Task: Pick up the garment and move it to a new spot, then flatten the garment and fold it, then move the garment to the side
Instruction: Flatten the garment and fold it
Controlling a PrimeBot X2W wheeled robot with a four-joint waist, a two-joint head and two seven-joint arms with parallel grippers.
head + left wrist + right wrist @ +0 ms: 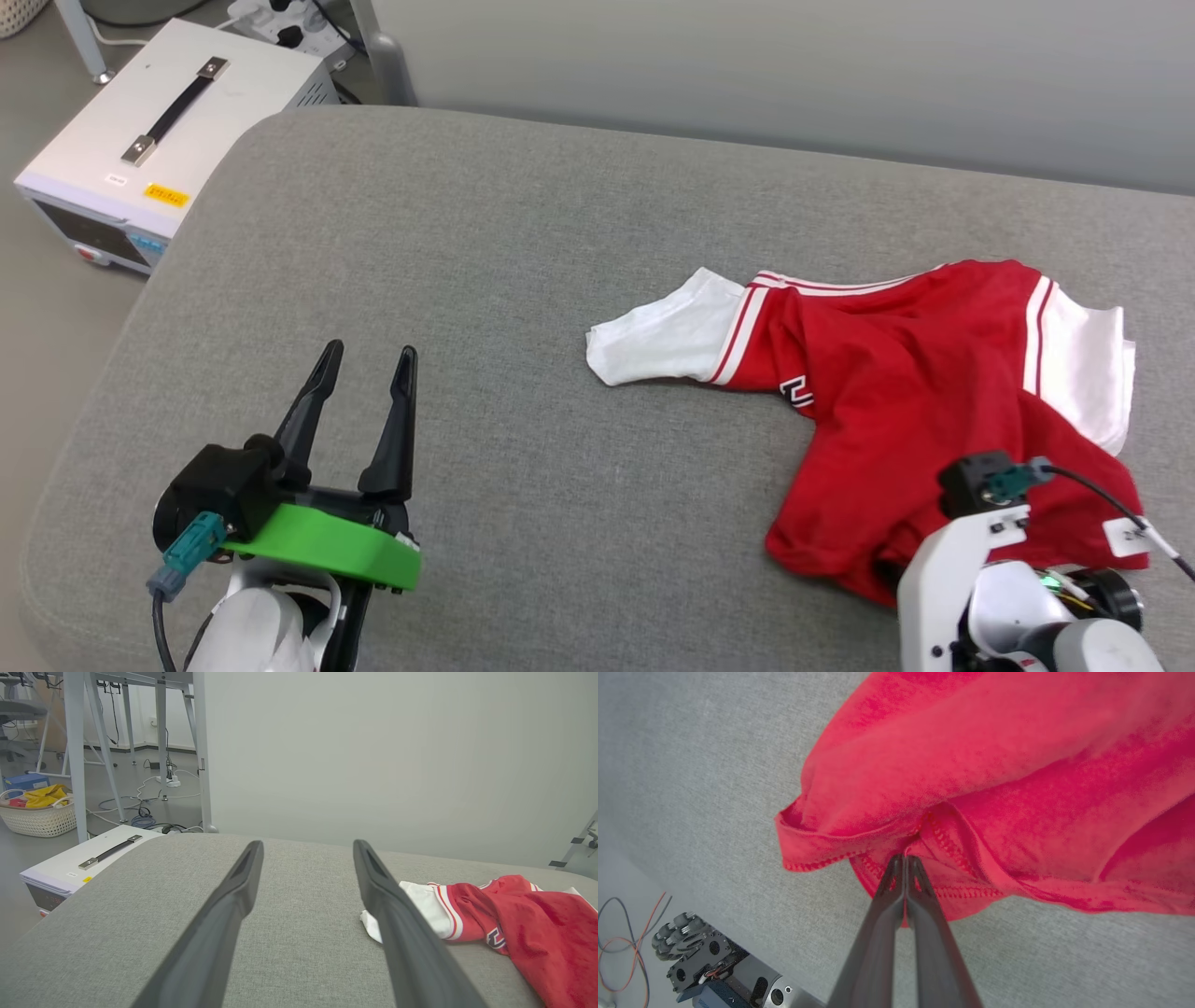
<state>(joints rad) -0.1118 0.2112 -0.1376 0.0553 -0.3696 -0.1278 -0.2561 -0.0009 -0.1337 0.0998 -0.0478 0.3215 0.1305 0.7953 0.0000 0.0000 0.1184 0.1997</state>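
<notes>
One thin hem fold is all the clenched right gripper [904, 857] holds of the red jersey [896, 373] crumpled toward the right of the grey cushion [467, 233], so a lift could slip it free; the left gripper [369, 350] hangs spread, empty.

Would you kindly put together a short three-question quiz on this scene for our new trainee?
1. True or false: the left gripper is open and holds nothing.
2. The right gripper is shut on the garment at its: A) white sleeve, B) stitched red edge, C) printed lettering.
3. Fill in: the garment lies on a ___ padded surface.
Key: 1 true; 2 B; 3 grey.
</notes>
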